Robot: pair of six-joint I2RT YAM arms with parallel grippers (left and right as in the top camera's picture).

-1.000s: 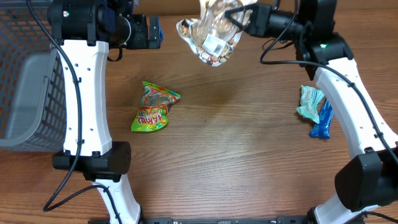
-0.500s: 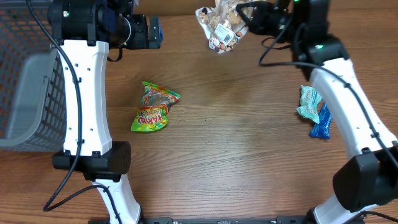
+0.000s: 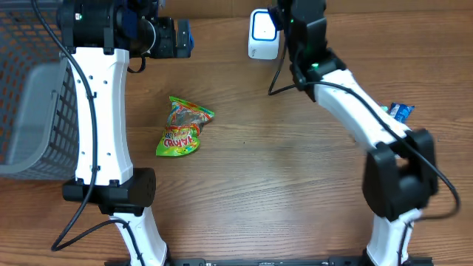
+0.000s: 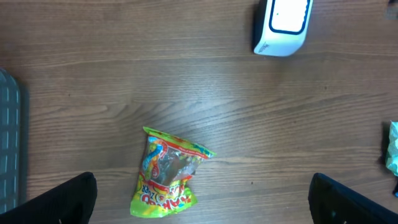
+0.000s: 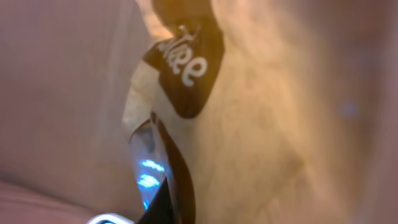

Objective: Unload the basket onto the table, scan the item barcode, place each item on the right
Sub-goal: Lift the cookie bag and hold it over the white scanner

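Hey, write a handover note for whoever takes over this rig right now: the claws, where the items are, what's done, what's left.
Left claw: open and empty, raised near the basket.
Right claw: shut on a brown-labelled bag, close to the white scanner. The bag fills the right wrist view; overhead does not show it.
On the table: a green snack bag left of centre, and a blue packet partly hidden by the right arm.
Done: one bag picked up and brought to the scanner.
Left: I cannot tell whether its barcode read. Check that, then set the bag down.
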